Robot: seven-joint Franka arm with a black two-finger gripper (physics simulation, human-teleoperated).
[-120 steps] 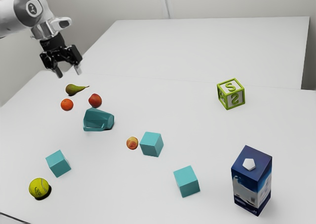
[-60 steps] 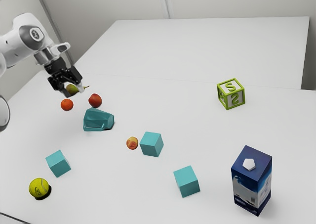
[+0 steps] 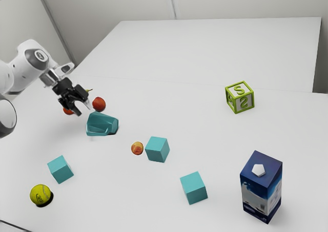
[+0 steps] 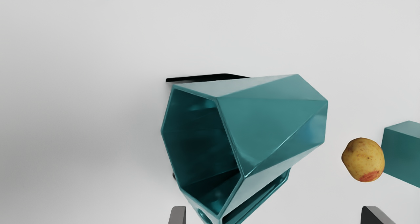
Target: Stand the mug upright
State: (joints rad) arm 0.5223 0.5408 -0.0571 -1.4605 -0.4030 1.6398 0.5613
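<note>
Hovering over a white table, a robot's black gripper holds its two fingers wide apart, released, beside an overturned teal mug. The mug lies on its side on the tabletop, its open mouth toward the exterior view's left and its base toward the right; in the wrist view, its handle is on the side nearest the fingertips. A red fruit sits near the mug, while an orange fruit and a pear are partly hidden behind the gripper in the exterior view. Beyond the mug's base, a small yellow-and-red fruit rests just beside a teal cube. Another teal cube sits toward the exterior view's left, near a yellow tennis ball. Farther from the gripper is a third teal cube, between the mug and a dark blue carton that stands upright with a white cap. Well apart from the mug, toward the exterior view's right, is a green-and-white letter block, and behind it all rises a pale wall.
</note>
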